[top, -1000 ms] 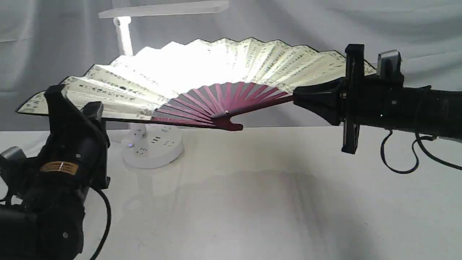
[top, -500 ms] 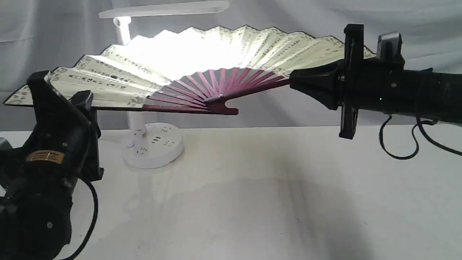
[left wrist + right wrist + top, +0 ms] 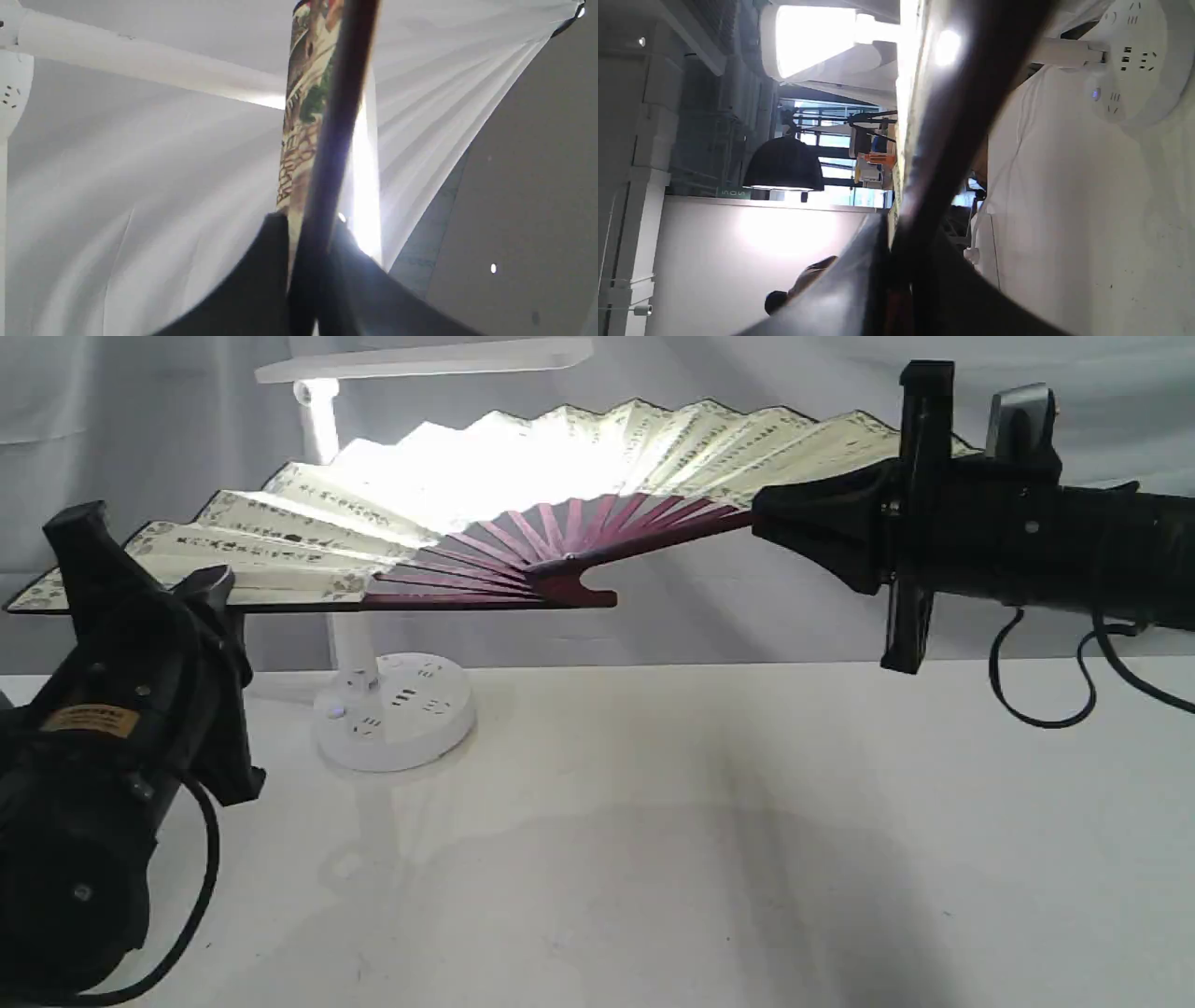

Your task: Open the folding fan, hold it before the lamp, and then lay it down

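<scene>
The folding fan (image 3: pixel 579 457) is spread all the way open and hanging in mid-air above the table (image 3: pixel 700 821), right in front of the lamp (image 3: pixel 320 425), with 1 gripper on each end. It's tipped pretty flat, so the exterior view looks across the top of the leaf, pivot end toward the camera.

Looks-wise: cream pleated paper and a zigzag outer edge with a thin dark outline. Columns of small black characters run down the pleats, and there's a busier patterned band along the border. The chunk of leaf under the lamp head (image 3: pixel 420 359) is blown out almost pure white. The ribs (image 3: pixel 560 537) are dark maroon, fanning out from a small shiny rivet (image 3: pixel 571 563). The left wrist view shows a strip of brown and green pattern next to the dark guard; can't tell what it depicts.

The left gripper (image 3: pixel 219 593) has its jaws pinched tight on the left guard (image 3: pixel 448 600), which runs about level. The right gripper (image 3: pixel 758 518) is clamped the same way on the right guard (image 3: pixel 653 540), which slopes up toward it. Both wrist views show the dark stick squeezed between the 2 fingers.

The lamp's round base (image 3: pixel 397 728) sits on the table below the fan, sockets on top and a tiny blue light on. The stem goes up behind the leaf.
</scene>
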Controlling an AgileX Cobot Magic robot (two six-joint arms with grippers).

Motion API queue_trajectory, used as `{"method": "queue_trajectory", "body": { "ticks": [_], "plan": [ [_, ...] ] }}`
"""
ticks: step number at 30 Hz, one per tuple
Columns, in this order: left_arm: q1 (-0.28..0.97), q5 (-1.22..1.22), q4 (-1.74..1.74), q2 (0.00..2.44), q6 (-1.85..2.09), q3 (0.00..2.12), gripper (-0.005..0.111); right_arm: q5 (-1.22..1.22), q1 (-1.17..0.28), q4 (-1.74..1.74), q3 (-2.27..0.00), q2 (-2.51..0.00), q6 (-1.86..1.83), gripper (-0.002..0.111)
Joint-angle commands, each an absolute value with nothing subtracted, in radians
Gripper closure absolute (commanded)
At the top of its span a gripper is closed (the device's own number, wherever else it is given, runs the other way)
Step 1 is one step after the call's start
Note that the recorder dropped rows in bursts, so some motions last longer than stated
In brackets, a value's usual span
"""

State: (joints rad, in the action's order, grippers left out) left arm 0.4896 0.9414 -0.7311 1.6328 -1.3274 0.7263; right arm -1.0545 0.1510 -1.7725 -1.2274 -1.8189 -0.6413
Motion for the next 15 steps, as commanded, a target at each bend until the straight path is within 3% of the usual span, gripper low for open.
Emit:
{"method": "queue_trajectory", "body": {
  "ticks": [1,15],
  "plan": [
    [0.476,1.019,-0.802,1.602,-1.386,0.737,0.107,-1.024,0.16,-1.744,-1.223,-1.815,-0.673,0.108],
    [0.476,1.024,-0.8,1.582,-1.384,0.737,0.107,-1.001,0.16,-1.744,-1.223,-1.753,-0.673,0.108]
  ]
}}
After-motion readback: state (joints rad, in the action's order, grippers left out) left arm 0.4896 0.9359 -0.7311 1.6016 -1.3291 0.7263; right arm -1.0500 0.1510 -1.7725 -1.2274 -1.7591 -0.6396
